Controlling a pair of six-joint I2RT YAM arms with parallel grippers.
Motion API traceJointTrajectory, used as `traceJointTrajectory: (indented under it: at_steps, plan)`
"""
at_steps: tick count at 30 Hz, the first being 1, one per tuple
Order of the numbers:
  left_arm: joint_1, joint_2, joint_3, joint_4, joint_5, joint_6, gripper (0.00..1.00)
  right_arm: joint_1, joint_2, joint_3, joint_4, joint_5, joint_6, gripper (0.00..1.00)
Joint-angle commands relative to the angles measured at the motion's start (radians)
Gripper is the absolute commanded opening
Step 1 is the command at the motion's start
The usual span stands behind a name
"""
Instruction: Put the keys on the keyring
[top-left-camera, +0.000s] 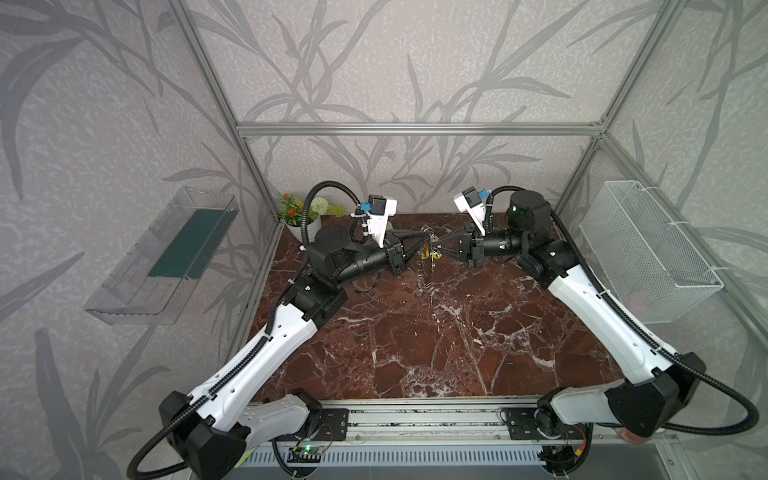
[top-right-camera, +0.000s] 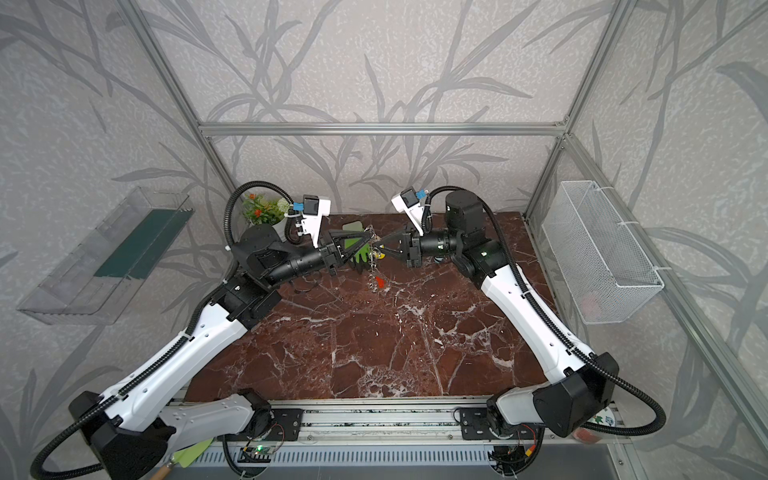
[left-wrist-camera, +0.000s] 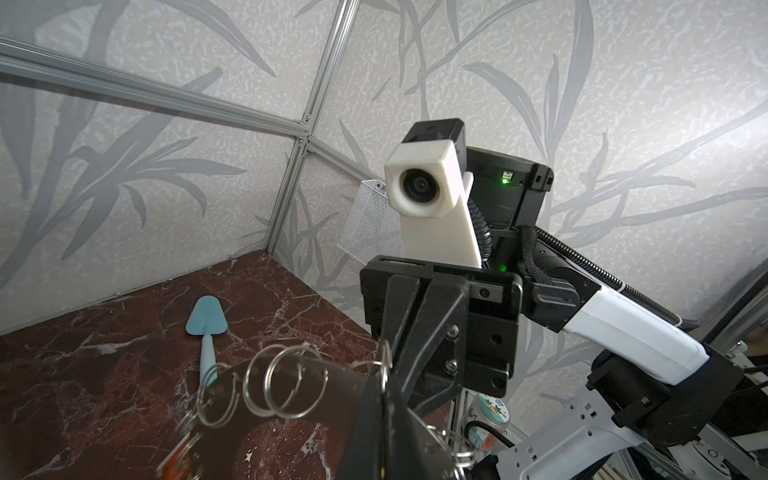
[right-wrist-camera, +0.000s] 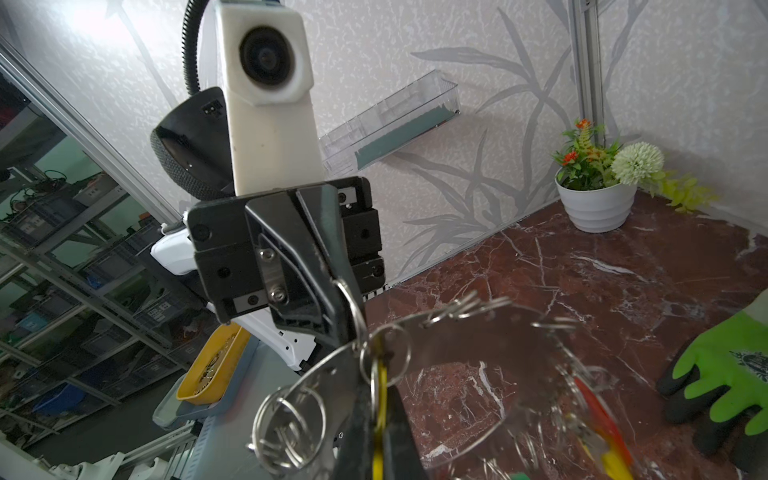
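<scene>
A: Whereabouts of the flat grey metal keyring (top-left-camera: 430, 244) with the fringe of small wire loops?

B: Up off the red-brown marble bench (top-left-camera: 415, 353), toward the back, near the middle. Pinched between left gripper (top-left-camera: 426, 237) and right gripper (top-left-camera: 439, 243), tip to tip. Blurred but close in the right wrist view.

A: Left jaws?

B: Together, clamped on the keyring's rim, right beside one wire loop.

A: Right jaws?

B: Together as well, at the same stretch of rim. Thin yellow strip between them in the right wrist view. Cannot tell whether clamped on that tag or on the rim itself.

A: Small silver keys (top-left-camera: 423, 279) with plastic tags?

B: Dangling under the keyring from the loops. Yellow tag (top-right-camera: 377, 254) just below the gripper tips, red tag (top-right-camera: 379, 281) lowest. Cannot tell whether touching the bench.

A: Anything else around?

B: Green-and-black glove (top-right-camera: 360, 250) flat on the bench, under the left gripper. Pale blue spatula with triangular blade (left-wrist-camera: 205, 328) flat on the bench near the corner by the white wire-mesh basket (top-left-camera: 648, 249). White pot of artificial flowers (top-left-camera: 305, 227) in the back left corner. Clear plastic tray (top-left-camera: 166, 257) on the left wall.
</scene>
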Motion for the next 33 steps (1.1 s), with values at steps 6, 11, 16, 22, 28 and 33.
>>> traceJointTrajectory:
  at_steps: [6, 11, 16, 22, 28, 33]
  plan:
    - [-0.040, -0.019, -0.030, 0.183, -0.159, -0.052, 0.00, 0.047, -0.007, 0.023, -0.134, 0.076, -0.108, 0.00]
    - [-0.070, 0.018, -0.029, 0.231, -0.169, -0.071, 0.00, 0.071, 0.013, 0.054, -0.204, 0.117, -0.164, 0.00]
    - [-0.098, 0.040, -0.030, 0.247, -0.177, -0.075, 0.00, 0.079, 0.039, 0.100, -0.243, 0.152, -0.179, 0.00]
    - [-0.102, 0.011, -0.056, 0.207, -0.210, -0.046, 0.00, 0.009, 0.013, 0.112, -0.269, 0.194, -0.113, 0.23]
    - [-0.100, -0.009, -0.078, 0.192, -0.213, -0.039, 0.00, -0.142, -0.093, 0.060, -0.211, 0.181, 0.007, 0.28]
    - [-0.100, 0.005, -0.083, 0.218, -0.186, -0.056, 0.00, -0.196, -0.133, 0.076, -0.204, 0.186, 0.019, 0.32]
